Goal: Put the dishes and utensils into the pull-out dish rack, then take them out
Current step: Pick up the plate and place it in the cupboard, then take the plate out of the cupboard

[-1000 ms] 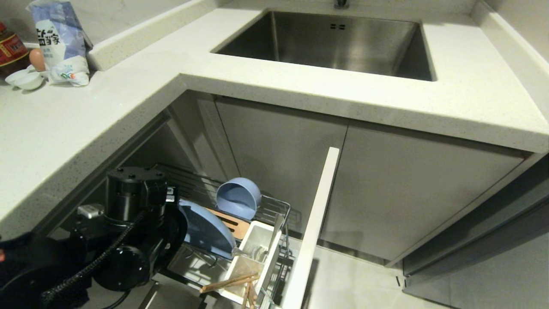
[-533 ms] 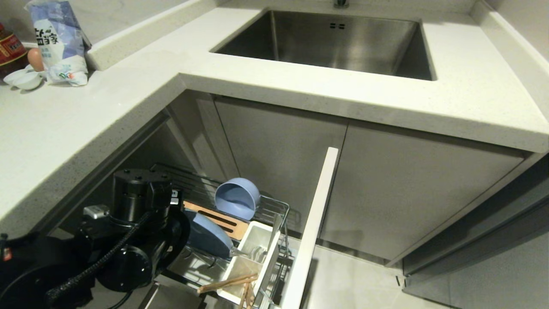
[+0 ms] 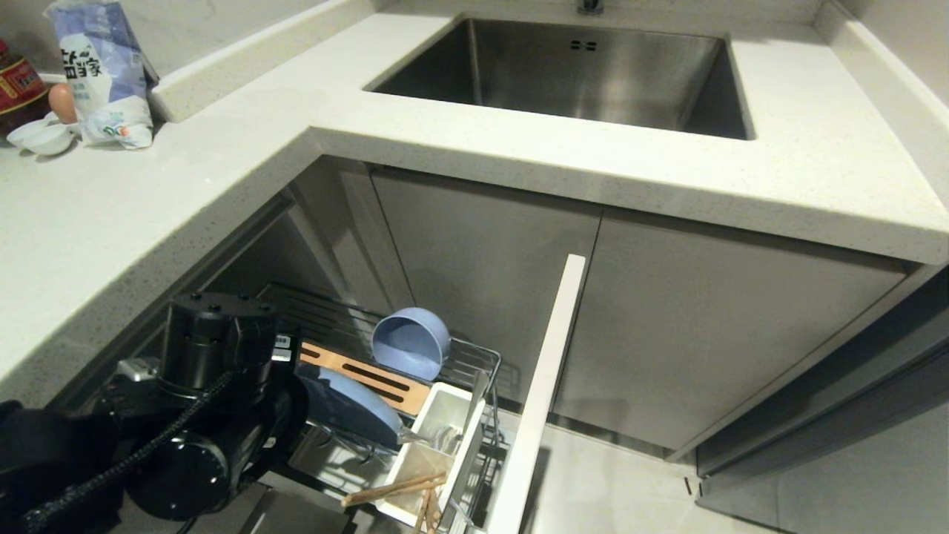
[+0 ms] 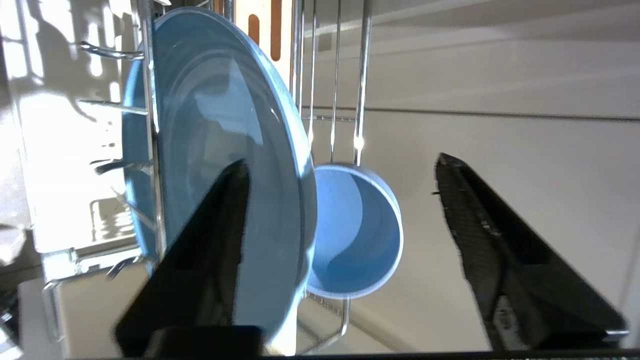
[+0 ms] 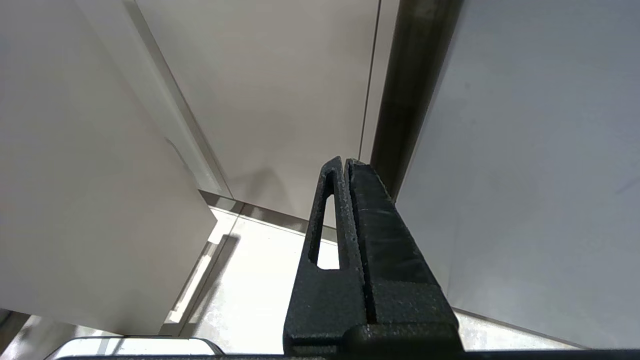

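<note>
We look down on a kitchen corner where a pale speckled stone counter [image 3: 185, 178] runs in an L shape. A rectangular stainless steel sink [image 3: 578, 74] is sunk into the counter at the far side, its walls dull and grey. Below the counter stand flat grey cabinet doors [image 3: 712, 326], meeting at a thin vertical seam. A raised ledge [image 3: 245, 59] of the same stone runs along the wall behind the counter. At the far left of the counter stand a blue-and-white bag [image 3: 104, 74], a dark bottle [image 3: 18, 81] and small white saucers [image 3: 41, 135]. The floor [image 3: 615, 489] is pale, glossy tile, brightly lit.
</note>
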